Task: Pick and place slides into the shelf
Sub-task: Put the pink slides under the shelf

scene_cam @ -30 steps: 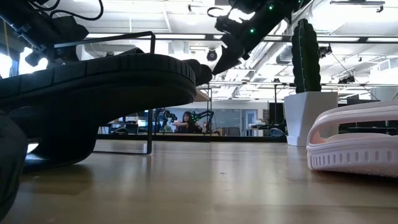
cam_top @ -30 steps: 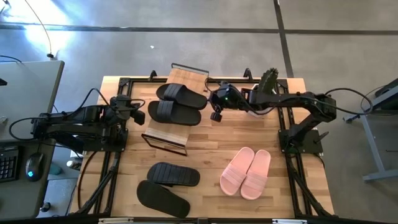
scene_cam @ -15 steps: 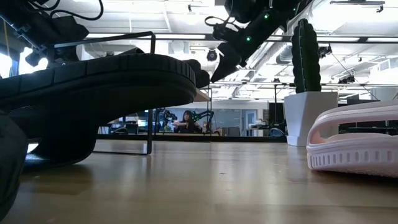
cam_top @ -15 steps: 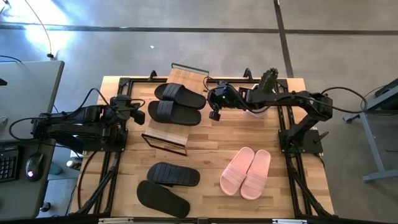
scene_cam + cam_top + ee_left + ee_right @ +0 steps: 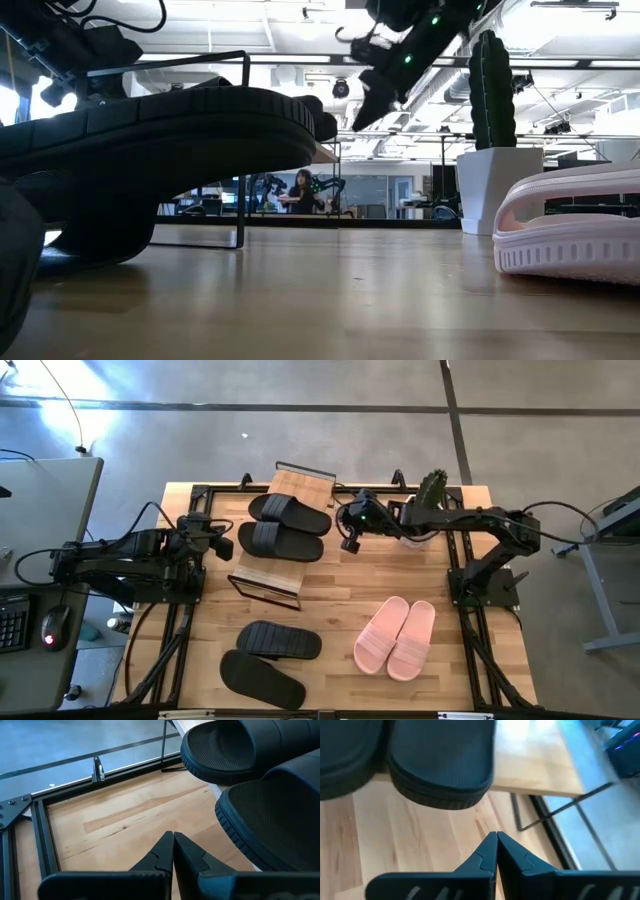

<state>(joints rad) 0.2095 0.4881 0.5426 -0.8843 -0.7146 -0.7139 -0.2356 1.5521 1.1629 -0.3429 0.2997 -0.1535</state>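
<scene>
Here, black slides (image 5: 288,526) sit beside right hand (image 5: 349,544) (closed).

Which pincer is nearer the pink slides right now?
The right pincer. It hangs shut beside the shelf, up-table from the pink slides. The left pincer sits shut across the shelf, farther off.

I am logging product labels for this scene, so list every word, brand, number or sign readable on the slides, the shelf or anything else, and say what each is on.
None: no readable text in any view.
Black slides on the shelf: plain straps and soles, no brand shown.
Pink slides: plain straps, no print visible.
Black slides on the table: no marking visible.
Cactus pot: plain white, no label.
Keyboard: keys too small to read.
</scene>
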